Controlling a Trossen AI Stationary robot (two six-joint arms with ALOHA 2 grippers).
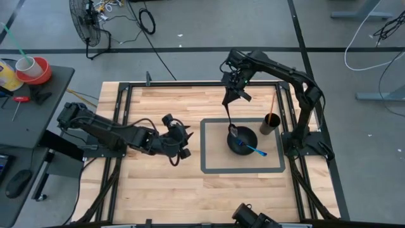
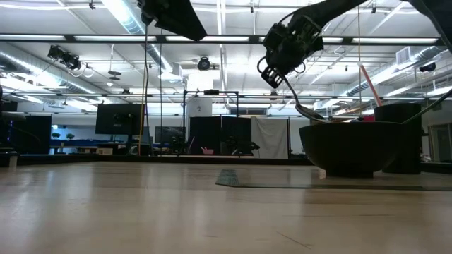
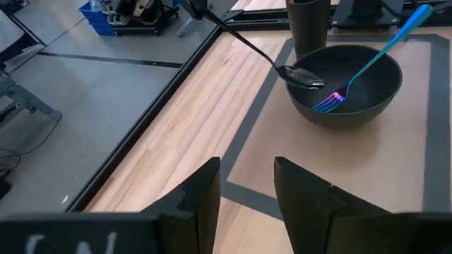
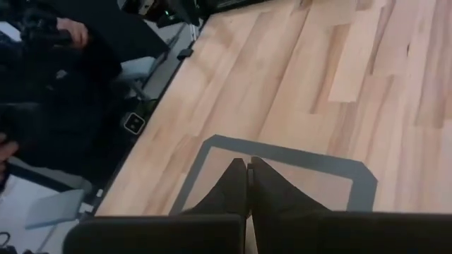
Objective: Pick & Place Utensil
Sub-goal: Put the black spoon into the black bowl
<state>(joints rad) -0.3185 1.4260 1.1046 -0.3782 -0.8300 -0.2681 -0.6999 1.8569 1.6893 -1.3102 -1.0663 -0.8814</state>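
My right tool (image 1: 233, 90) is pinched tight on the thin handle of a long dark metal spoon (image 3: 300, 76), and I carry it from the top end so the spoon hangs slanting down and its head leads the way. That head now sits just over the near rim of the round black bowl (image 1: 243, 140), which stands inside the grey taped rectangle (image 1: 209, 170) on the pale wooden desk (image 1: 158, 196); I cannot tell whether it touches the rim. An iridescent blue fork (image 3: 367, 65) already leans in the bowl, tines down on the bottom and handle out over the far edge, so I judge the spoon is meant to join it and should go in on the free side. The tall black cup (image 1: 270, 123) with a slim red stick stands just beside the bowl. My left tool (image 1: 180, 138) waits high over the desk, well apart, fingers (image 3: 203, 197) a little open and empty.
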